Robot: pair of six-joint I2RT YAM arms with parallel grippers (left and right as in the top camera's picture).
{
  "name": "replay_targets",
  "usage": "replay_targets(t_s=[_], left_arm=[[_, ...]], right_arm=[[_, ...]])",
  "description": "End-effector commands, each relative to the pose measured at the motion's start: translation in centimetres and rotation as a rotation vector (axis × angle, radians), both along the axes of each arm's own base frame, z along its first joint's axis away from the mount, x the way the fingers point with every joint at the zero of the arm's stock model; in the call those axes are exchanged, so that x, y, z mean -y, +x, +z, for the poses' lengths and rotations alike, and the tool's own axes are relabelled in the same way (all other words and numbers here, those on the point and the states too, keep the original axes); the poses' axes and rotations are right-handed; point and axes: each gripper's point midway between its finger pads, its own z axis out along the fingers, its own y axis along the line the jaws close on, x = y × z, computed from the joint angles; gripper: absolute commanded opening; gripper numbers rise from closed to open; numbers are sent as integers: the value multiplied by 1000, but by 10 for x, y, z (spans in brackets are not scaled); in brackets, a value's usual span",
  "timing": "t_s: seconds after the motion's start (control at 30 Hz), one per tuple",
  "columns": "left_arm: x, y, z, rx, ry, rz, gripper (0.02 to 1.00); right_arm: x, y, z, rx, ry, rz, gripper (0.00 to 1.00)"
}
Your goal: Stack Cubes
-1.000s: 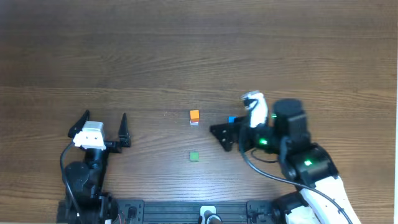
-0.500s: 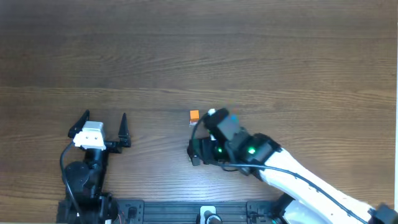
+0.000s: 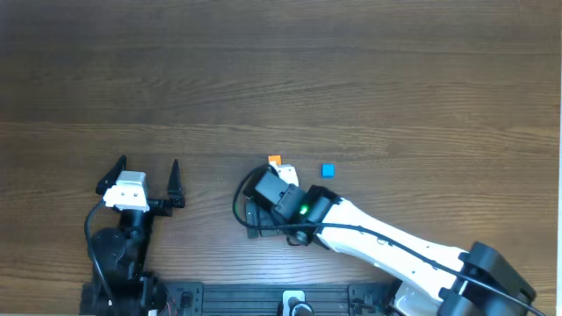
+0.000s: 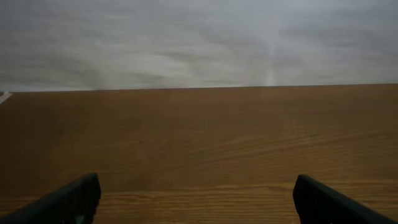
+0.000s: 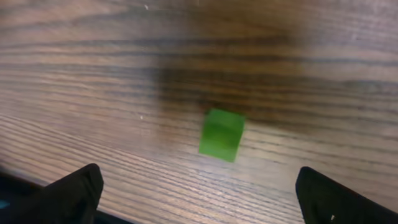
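Three cubes are lying apart, so all the stacking is still waiting, I judge. From above, the blue cube (image 3: 327, 170) is sitting at three o'clock of the orange cube (image 3: 275, 161), and the left gripper (image 3: 148, 168) is resting with its fingers wide apart. The left wrist view is facing bare table (image 4: 199, 143). In the right wrist view, the right gripper (image 5: 200, 199), fingers spread, is hovering over the green cube (image 5: 221, 134).

Robotics lab bench, brown wood-grain tabletop (image 3: 281, 70), plain grey wall (image 4: 199, 37) in bkgd, white-and-black robot arm (image 3: 395, 248) on black base rail (image 3: 219, 294).
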Motion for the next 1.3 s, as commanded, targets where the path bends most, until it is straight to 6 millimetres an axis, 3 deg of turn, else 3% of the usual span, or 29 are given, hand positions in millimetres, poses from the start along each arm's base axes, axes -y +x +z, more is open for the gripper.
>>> replay_targets(t_s=[0.03,0.23,0.77,1.07,1.3], left_arm=[[0,0,-1,1,17,-3,1000],[0,0,-1,1,17,-3,1000],[0,0,-1,1,17,-4,1000],[0,0,-1,1,17,-3,1000],[0,0,-1,1,17,-3,1000]], right_arm=[[-3,1,-8,-18,-42,-73,961],[5,0,-25,-34,-113,-143,954],[4,-2,-45,-34,-187,-162,921],[4,-1,-46,-16,-195,-178,774],[2,-4,-47,0,-205,-180,720]])
